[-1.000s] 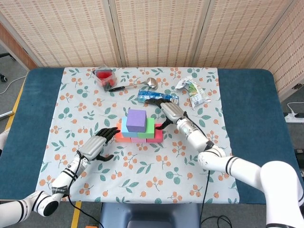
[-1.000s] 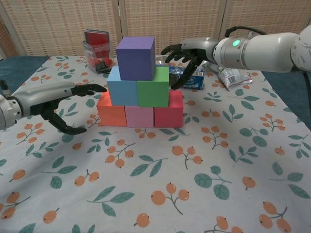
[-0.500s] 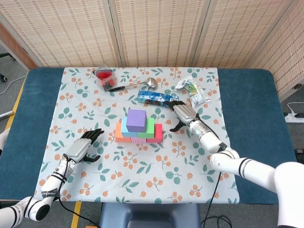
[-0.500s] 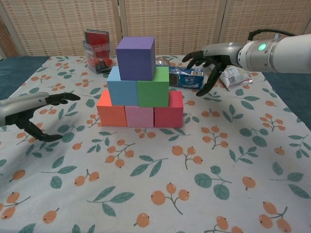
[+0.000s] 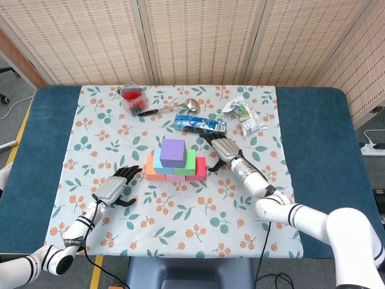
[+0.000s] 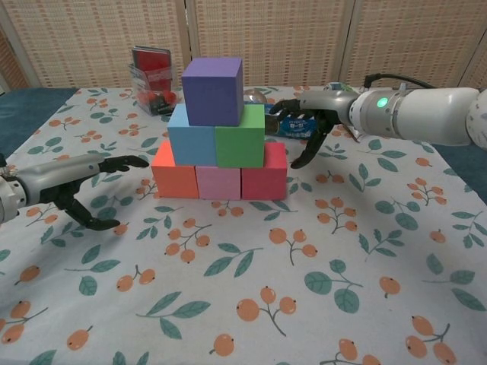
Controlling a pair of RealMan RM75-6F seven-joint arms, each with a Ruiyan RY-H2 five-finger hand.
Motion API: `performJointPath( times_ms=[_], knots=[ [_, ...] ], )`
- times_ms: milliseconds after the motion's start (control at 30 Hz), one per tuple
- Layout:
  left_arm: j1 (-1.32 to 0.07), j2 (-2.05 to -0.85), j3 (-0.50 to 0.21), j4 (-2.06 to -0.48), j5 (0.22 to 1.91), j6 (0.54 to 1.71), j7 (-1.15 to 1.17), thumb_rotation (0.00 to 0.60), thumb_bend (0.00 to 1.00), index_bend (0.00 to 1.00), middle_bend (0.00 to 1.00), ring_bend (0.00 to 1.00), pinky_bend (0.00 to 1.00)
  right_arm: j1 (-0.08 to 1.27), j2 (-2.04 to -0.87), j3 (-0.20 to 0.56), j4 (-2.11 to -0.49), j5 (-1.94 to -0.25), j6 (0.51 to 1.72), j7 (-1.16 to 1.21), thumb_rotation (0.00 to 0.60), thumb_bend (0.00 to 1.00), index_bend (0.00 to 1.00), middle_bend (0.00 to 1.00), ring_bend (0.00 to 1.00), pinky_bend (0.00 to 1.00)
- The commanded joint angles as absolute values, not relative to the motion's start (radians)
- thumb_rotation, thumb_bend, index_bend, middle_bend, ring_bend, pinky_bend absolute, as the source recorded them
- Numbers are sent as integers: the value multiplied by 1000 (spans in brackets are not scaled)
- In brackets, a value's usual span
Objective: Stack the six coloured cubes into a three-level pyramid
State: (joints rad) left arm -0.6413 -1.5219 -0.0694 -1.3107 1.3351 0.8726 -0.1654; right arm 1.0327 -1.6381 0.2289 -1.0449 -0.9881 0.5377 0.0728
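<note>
The cubes stand as a pyramid at mid-table. An orange cube, a pink cube and a red cube form the bottom row. A blue cube and a green cube sit on them, and a purple cube tops the stack. My left hand hovers open to the left of the orange cube, apart from it. My right hand is open just right of the green and red cubes, holding nothing.
Behind the pyramid lie a blue snack packet, a metal spoon, a clear box with red contents and crumpled wrappers. The flowered cloth covers the table between blue edges.
Both hands drew away from the pyramid half a second ago and have now come back closer to it. The cubes have not moved.
</note>
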Motion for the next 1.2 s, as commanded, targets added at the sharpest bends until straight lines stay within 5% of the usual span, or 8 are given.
performJointPath(
  times_ms=[33, 1200],
  knots=[
    [-645, -1525, -72, -1312, 1335, 868, -161, 600, 308, 0, 0, 0, 3, 1029, -1656, 231, -1027, -1008, 547, 83, 600, 0, 0, 48, 0, 0],
    [-665, -1526, -77, -1321, 1335, 844, -166, 600, 308, 0, 0, 0, 3, 1029, -1710, 267, -948, -1085, 520, 149, 600, 0, 0, 42, 0, 0]
  ],
)
